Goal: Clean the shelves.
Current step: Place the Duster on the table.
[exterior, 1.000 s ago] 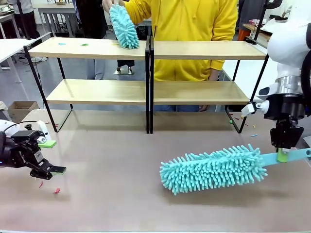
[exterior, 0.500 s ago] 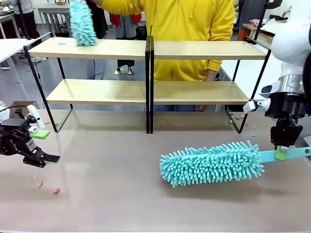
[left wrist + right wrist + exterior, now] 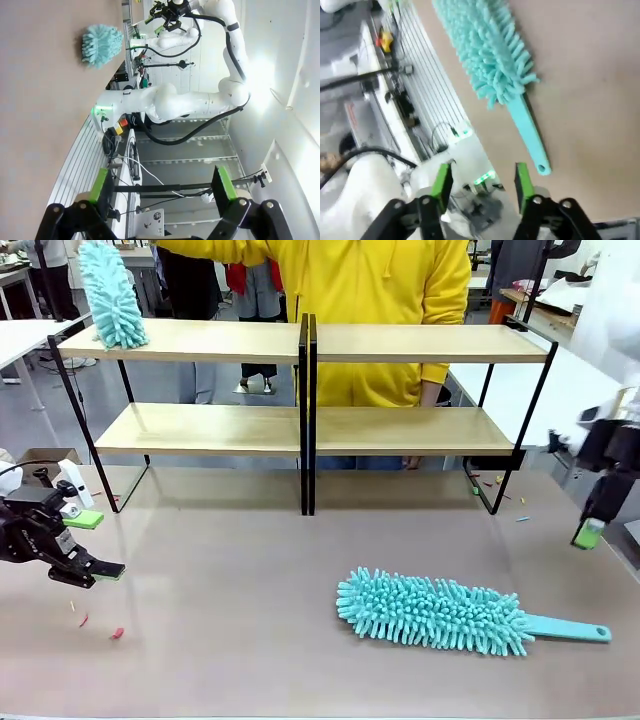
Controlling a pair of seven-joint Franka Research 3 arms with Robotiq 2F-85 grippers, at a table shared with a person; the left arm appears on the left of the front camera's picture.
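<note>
The shelves (image 3: 420, 343) are two wooden two-tier racks across the far side of the table. A person in yellow holds a teal duster (image 3: 110, 295) on the left end of the top board. A second teal duster (image 3: 440, 612) lies flat on the table, handle (image 3: 565, 628) pointing right. It also appears as the duster (image 3: 490, 45) and the duster (image 3: 102, 45). My right gripper (image 3: 592, 525) hangs open above and right of that handle, and the right gripper (image 3: 482, 181) holds nothing. My left gripper (image 3: 85, 545) is open and empty above the table's left edge, as the left gripper (image 3: 162, 184) confirms.
Small red scraps (image 3: 117, 633) lie on the table near my left gripper. A few coloured bits (image 3: 497, 485) are scattered by the right rack's foot. A white side table (image 3: 20, 335) stands at the far left.
My right gripper opened and let go of the duster handle, which dropped flat on the table; the arm turned and moved a little. The person's duster swept left along the top shelf.
</note>
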